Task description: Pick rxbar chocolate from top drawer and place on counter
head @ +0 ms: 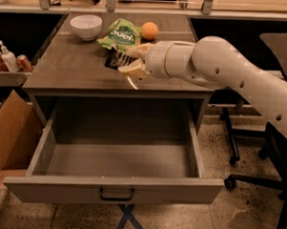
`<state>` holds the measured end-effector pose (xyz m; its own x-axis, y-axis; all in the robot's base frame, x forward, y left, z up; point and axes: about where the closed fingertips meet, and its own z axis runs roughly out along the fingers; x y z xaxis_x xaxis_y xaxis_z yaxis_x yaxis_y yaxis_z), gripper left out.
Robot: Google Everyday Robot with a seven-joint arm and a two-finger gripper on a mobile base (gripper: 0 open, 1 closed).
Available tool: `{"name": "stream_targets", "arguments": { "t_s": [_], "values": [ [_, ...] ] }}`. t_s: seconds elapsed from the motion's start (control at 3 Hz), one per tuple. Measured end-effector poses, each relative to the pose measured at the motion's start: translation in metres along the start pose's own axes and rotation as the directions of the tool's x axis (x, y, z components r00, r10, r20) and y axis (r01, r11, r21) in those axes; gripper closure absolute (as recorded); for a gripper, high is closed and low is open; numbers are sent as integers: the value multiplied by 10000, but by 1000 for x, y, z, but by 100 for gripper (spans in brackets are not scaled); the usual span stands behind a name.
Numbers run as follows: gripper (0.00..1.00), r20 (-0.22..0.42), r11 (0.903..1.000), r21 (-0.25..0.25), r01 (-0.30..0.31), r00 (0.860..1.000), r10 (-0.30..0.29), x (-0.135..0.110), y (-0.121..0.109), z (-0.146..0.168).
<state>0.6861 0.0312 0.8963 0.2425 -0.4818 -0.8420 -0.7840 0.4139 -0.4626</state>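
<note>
My gripper point(129, 62) is over the middle of the counter point(64, 67), reaching in from the right on a white arm. It is opening to release the rxbar chocolate point(115, 58), a small black wrapper bar with pale lettering that sticks out to the left of the tan fingers point(133, 70). The bar is over the wood-grain top, below the green bag. The top drawer point(115, 190) is pulled fully open below the counter, with a dark pull handle on its front panel; its grey inside shows nothing in it.
A white bowl point(86, 26), a green snack bag point(122, 34) and an orange point(149, 30) sit at the back of the counter. A cardboard box point(9, 129) stands left of the drawer. Bottles and cans point(7, 60) are on a left shelf. Office chair bases point(248, 173) are at the right.
</note>
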Motion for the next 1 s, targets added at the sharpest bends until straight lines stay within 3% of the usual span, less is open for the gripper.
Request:
{"name": "stream_targets", "arguments": {
  "t_s": [0.67, 1.0],
  "values": [
    [36, 389, 9893, 523, -1359, 9902, 1340, 16, -42, 16],
    [5, 397, 9867, 490, -1549, 9874, 1531, 23, -50, 25]
  ]
}}
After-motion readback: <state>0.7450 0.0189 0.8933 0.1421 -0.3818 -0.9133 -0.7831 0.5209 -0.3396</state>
